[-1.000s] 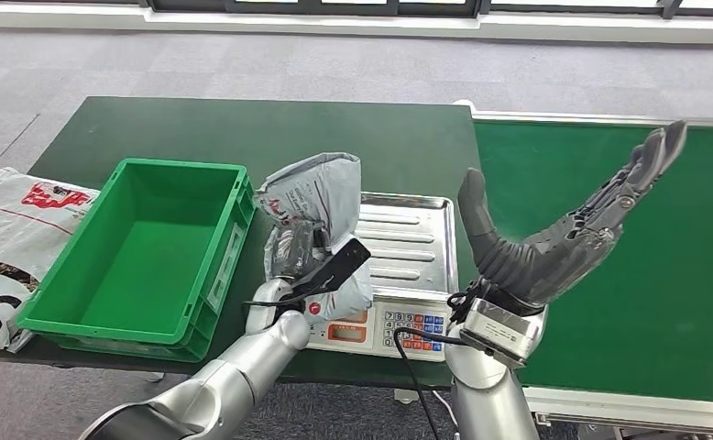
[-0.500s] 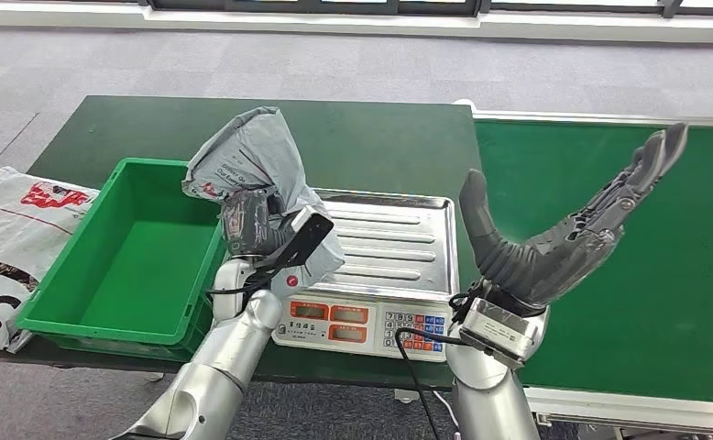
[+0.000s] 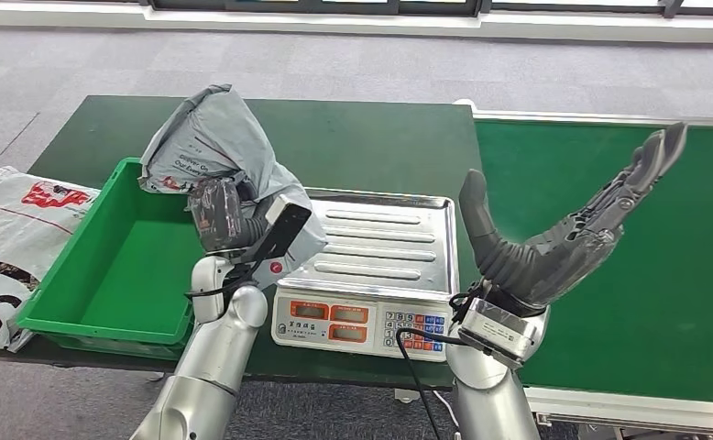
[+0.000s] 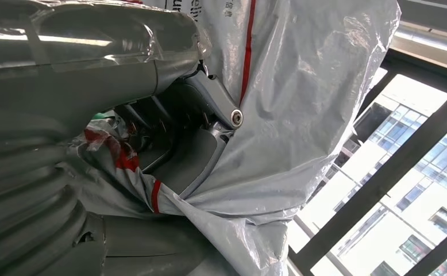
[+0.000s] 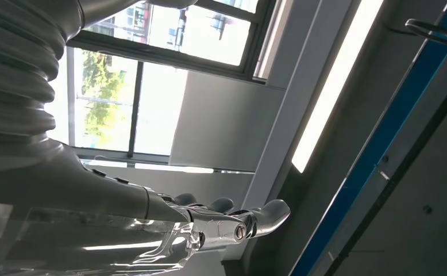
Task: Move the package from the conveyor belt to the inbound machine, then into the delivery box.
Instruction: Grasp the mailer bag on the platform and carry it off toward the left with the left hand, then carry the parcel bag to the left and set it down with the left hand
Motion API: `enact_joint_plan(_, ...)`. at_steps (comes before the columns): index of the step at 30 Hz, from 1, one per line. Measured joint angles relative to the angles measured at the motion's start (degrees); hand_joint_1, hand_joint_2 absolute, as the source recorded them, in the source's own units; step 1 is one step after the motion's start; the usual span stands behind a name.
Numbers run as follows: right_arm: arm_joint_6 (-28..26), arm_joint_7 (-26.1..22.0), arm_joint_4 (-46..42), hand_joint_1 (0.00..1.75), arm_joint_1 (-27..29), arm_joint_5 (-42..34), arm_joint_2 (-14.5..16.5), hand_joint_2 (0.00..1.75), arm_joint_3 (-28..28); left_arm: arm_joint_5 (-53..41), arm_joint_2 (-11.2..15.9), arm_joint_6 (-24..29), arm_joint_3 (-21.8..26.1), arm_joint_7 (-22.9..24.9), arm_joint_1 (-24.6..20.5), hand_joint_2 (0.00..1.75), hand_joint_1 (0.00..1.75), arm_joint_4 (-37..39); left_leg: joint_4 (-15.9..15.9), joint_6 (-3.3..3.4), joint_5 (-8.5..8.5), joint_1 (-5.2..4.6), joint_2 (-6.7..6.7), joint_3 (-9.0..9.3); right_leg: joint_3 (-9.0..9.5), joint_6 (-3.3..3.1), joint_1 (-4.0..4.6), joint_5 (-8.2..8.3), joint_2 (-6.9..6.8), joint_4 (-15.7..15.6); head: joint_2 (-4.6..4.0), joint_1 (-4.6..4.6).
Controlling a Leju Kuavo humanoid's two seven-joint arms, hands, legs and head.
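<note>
Silver right arm, nearest the camera: its dark many-fingered right hand (image 3: 554, 240) is raised above the near edge of the green conveyor belt (image 3: 646, 266), fingers spread wide, thumb apart, holding nothing.

Silver left arm beside it: the left hand (image 3: 229, 220) grips a crumpled grey plastic mailer package (image 3: 208, 147) with red and dark print, lifted clear in the air. The package hangs over the right wall of the green plastic delivery crate (image 3: 78, 321) and the left edge of the weighing scale. In the left wrist view the film wraps and bunches around the fingers (image 4: 209, 103).

Steel-topped weighing scale with red displays and a coloured keypad (image 3: 371, 266): stands on the dark green worktop (image 3: 353, 137) between crate and belt, pan bare.

White printed plastic sack (image 3: 5, 238): lies at the crate's far-left side, partly under it.

Handling judgement: the package looks light, soft and slack, with slippery film that creases rather than resists. Its contents cannot be made out. A grasp across the bunched middle, gathering plenty of film, seems safer than a corner, which could slide free.
</note>
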Motion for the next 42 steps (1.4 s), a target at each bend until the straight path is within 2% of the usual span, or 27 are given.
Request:
enact_joint_plan(5, 0.00, 0.00, 0.00, 0.00, 0.01, 0.01, 0.00, 1.75, -0.04, -3.19, 0.01, 0.00, 0.33, 2.53, 0.84, 1.75, 1.75, -2.65, 0.00, 0.00, 0.00, 0.00, 0.00, -0.02, -0.01, 0.00, 0.00, 0.00, 0.00, 0.00, -0.01, 0.00)
enact_joint_plan(8, 0.00, 0.00, -0.02, 0.00, 0.03, 0.03, 0.00, 1.75, -0.08, -3.07, 0.08, 0.00, 3.22, 1.63, 0.85, 1.75, 1.75, -4.33, 0.00, 0.00, 0.00, 0.00, 0.01, -0.04, -0.03, 0.00, 0.01, 0.00, 0.00, 0.00, 0.00, 0.00)
enact_joint_plan(11, 0.00, 0.00, -0.16, 0.00, 0.09, 0.03, 0.00, 1.75, -0.11, -1.77, 0.16, 0.00, 10.57, -3.23, -0.27, 1.75, 1.75, -4.47, 0.00, -0.01, 0.00, 0.00, 0.04, -0.04, -0.08, -0.01, 0.05, 0.00, 0.02, 0.00, 0.00, 0.00)
enact_joint_plan(13, 0.00, 0.00, -0.32, 0.00, 0.27, 0.02, -0.02, 1.75, -0.13, -2.76, 0.47, 0.00, 16.29, -4.56, -1.54, 1.75, 1.75, -3.93, 0.00, -0.04, 0.02, 0.01, 0.05, -0.04, -0.09, -0.01, 0.08, 0.00, 0.05, 0.00, 0.00, 0.00)
enact_joint_plan(17, 0.00, -0.01, -0.49, 0.00, 0.46, 0.00, -0.08, 1.75, -0.13, -8.72, 3.10, 0.00, 25.78, 0.10, -4.84, 1.75, 1.75, 0.75, -0.01, -0.11, 0.07, 0.02, 0.05, -0.03, -0.10, -0.06, 0.11, 0.03, 0.08, 0.02, -0.01, 0.00)
enact_joint_plan(20, 0.00, -0.02, -0.75, 0.00, 0.52, 0.02, -0.09, 1.75, -0.13, -11.27, 6.23, 0.00, 30.45, 4.86, -7.18, 1.75, 1.75, 6.81, -0.01, -0.12, 0.08, 0.03, 0.05, -0.03, -0.10, -0.07, 0.12, 0.04, 0.09, 0.03, -0.01, 0.01)
enact_joint_plan(23, 0.00, -0.02, -1.16, 0.00, 0.61, 0.08, -0.11, 1.75, -0.13, -11.61, 8.93, -0.01, 34.46, 7.15, -9.13, 1.75, 1.75, 12.32, -0.01, -0.13, 0.08, 0.03, 0.06, -0.01, -0.09, -0.08, 0.10, 0.05, 0.09, 0.03, 0.00, 0.01)
enact_joint_plan(28, 0.00, -0.02, -1.35, 0.00, 0.70, 0.11, -0.13, 1.75, -0.13, -11.83, 11.04, 0.00, 37.86, 7.62, -11.35, 1.75, 1.75, 16.86, -0.01, -0.12, 0.08, 0.03, 0.05, 0.00, -0.06, -0.08, 0.04, 0.04, 0.07, 0.03, 0.00, 0.02)
enact_joint_plan(36, 0.00, -0.02, -1.47, 0.00, 0.74, 0.13, -0.15, 1.75, -0.13, -11.93, 12.16, 0.00, 39.50, 8.08, -12.44, 1.75, 1.75, 19.50, -0.01, -0.12, 0.07, 0.01, 0.06, 0.04, -0.04, -0.08, 0.02, 0.05, 0.07, 0.03, 0.00, 0.01)
enact_joint_plan(40, 0.00, -0.02, -1.59, 0.00, 0.93, 0.27, -0.18, 1.75, -0.11, -11.24, 12.96, 0.00, 42.23, 8.47, -13.01, 1.75, 1.75, 20.82, -0.06, -0.16, 0.04, 0.00, 0.13, 0.16, 0.03, -0.08, 0.02, 0.04, 0.16, 0.03, -0.01, 0.01)
enact_joint_plan(42, 0.00, -0.02, -1.66, 0.00, 1.06, 0.46, -0.20, 1.75, -0.10, -11.38, 13.37, 0.00, 43.95, 8.48, -13.27, 1.75, 0.87, 21.62, -0.09, -0.20, 0.00, -0.01, 0.23, 0.27, 0.10, -0.09, 0.02, 0.03, 0.26, 0.04, -0.01, 0.01)
